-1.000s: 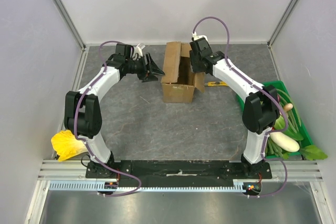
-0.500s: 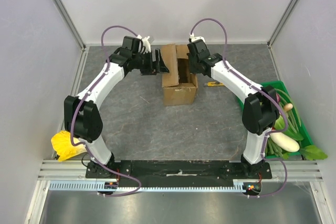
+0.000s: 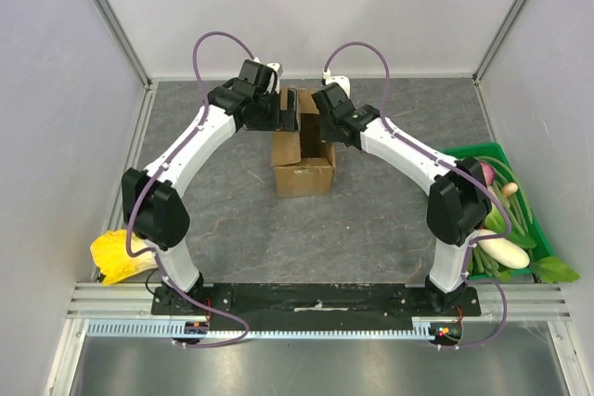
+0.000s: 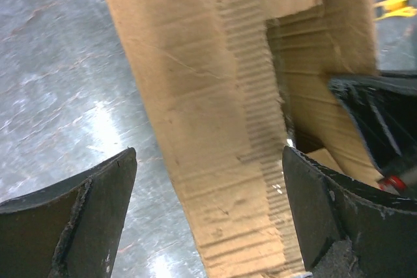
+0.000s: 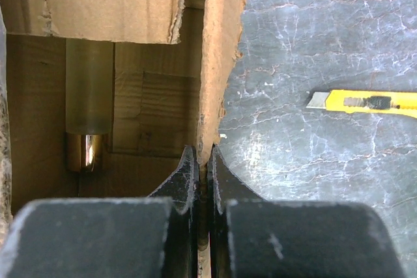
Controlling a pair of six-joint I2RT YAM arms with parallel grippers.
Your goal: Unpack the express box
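The brown cardboard express box [image 3: 303, 175] stands open at the middle back of the table. My left gripper [image 3: 287, 121] is open at the box's left side; in the left wrist view [image 4: 208, 226] a raised cardboard flap [image 4: 215, 115] stands between its wide-apart fingers, and no contact shows. My right gripper [image 3: 326, 141] is shut on the box's right wall, with the cardboard edge [image 5: 218, 63] pinched between its fingertips [image 5: 203, 161]. Inside the box lies a frosted cylinder with a shiny gold end [image 5: 87, 112].
A yellow utility knife [image 5: 365, 101] lies on the grey table right of the box. A green crate of vegetables [image 3: 525, 212] sits at the right edge. A yellow object [image 3: 116, 257] lies near the left arm's base.
The box has shifted left and a little nearer with my right gripper on its wall. My left gripper has turned and opened wider at the box's left flap.
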